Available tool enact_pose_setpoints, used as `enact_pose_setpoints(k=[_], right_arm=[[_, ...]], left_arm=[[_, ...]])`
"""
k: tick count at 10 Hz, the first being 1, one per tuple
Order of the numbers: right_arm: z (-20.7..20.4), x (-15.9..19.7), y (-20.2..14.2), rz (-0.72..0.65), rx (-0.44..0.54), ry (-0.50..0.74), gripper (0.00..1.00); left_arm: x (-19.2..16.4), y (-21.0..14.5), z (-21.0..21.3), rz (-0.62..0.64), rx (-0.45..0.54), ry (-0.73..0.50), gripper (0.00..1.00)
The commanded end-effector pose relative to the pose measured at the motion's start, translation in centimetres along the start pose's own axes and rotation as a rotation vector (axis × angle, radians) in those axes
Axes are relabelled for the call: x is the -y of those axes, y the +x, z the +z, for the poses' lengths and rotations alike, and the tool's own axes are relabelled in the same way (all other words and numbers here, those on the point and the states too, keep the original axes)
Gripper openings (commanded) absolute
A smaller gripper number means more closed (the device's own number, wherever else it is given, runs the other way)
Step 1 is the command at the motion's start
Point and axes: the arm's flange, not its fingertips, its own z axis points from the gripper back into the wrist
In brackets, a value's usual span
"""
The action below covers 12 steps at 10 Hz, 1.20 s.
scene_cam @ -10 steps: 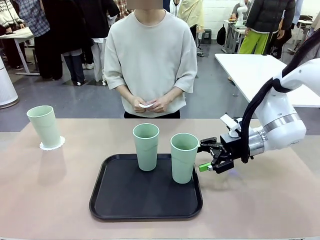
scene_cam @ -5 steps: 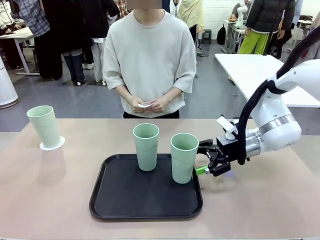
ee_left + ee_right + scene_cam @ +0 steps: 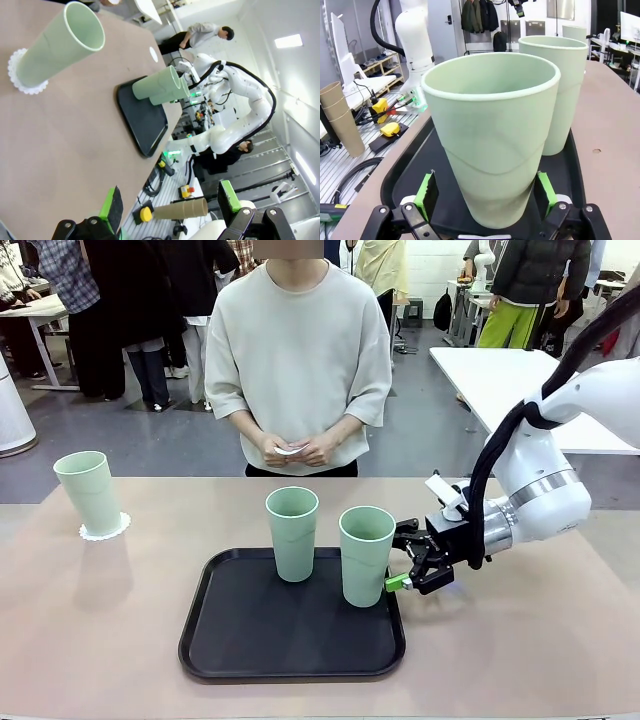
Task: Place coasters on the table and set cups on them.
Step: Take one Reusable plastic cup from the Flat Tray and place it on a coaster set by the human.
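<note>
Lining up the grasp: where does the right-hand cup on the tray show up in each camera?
Front view: right-hand cup at centre, near the black tray's right side.
Left wrist view: upper middle, the lower of the overlapping pair.
Right wrist view: centre foreground, large.
Shared landmark: the black tray under it.

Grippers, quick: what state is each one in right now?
Left gripper: open, holding nothing.
Right gripper: open, fingers either side of the cup nearest it on the tray, not closed on it.
</note>
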Motion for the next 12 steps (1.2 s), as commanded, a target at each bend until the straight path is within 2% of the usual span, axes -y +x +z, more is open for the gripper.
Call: enact_pose_setpoints(k=[1, 12], right_arm=[[-1.0, 1.3, -0.3, 0.026, 0.013, -0.051, 1.0], [-3.4, 2.4, -0.3, 0.001, 0.009, 0.004, 1.0]], left_arm=[[0.2, 0.1, 0.3, 0.014, 0.003, 0.006, 1.0], [0.2, 0.1, 0.3, 0.014, 0.003, 0.006, 1.0]])
